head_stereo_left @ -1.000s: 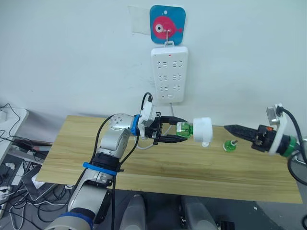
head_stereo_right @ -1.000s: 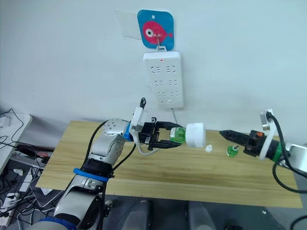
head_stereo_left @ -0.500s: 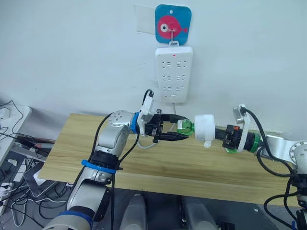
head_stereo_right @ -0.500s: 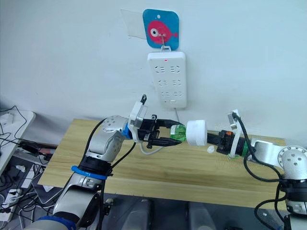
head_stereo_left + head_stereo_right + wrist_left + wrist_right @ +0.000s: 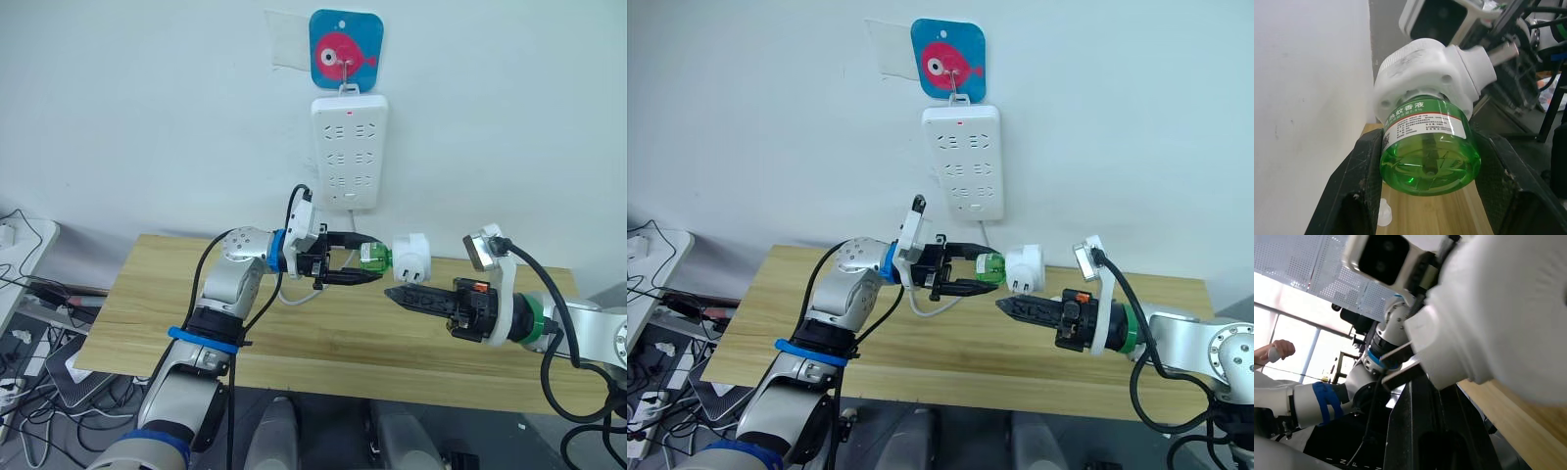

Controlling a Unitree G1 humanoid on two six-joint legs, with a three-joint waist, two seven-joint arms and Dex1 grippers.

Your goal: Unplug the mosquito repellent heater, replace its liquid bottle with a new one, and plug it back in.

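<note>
The left gripper (image 5: 367,267) clamps the green liquid bottle (image 5: 373,258), the mosquito repellent heater (image 5: 409,257) fixed on its far end. Just below, the right gripper (image 5: 394,293) points in, fingers together. The power strip (image 5: 350,150) hangs above.

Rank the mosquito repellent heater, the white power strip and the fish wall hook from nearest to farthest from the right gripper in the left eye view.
1. Mosquito repellent heater: just above the right gripper fingertips.
2. White power strip: on the wall, higher up.
3. Fish wall hook: topmost, above the strip.
</note>
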